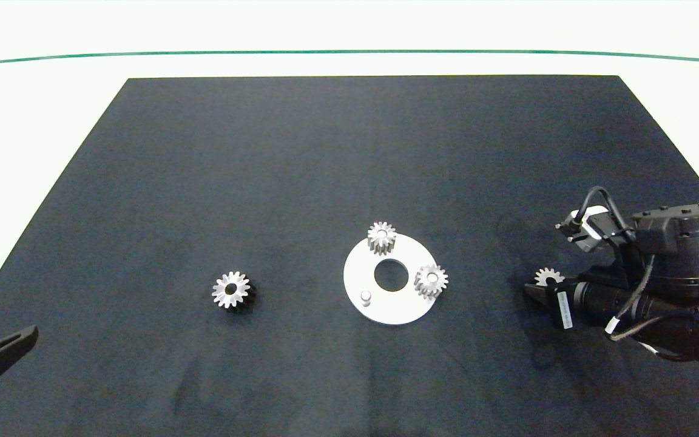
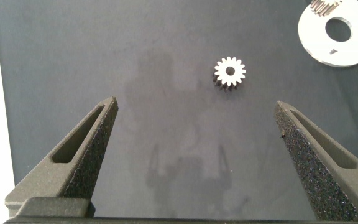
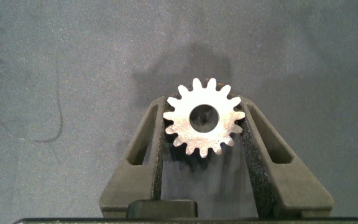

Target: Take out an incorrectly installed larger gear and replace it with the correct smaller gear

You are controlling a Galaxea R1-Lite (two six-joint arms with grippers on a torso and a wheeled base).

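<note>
Where black mat (image 1: 349, 152) covers white table (image 1: 40, 121), gears lie scattered

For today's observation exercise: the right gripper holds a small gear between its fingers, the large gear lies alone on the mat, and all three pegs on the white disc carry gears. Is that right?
Not quite. Only two pegs on the white disc carry gears; the third peg stands bare, as the head view shows. The right gripper does hold the small gear, and the large gear lies alone on the mat.
</note>
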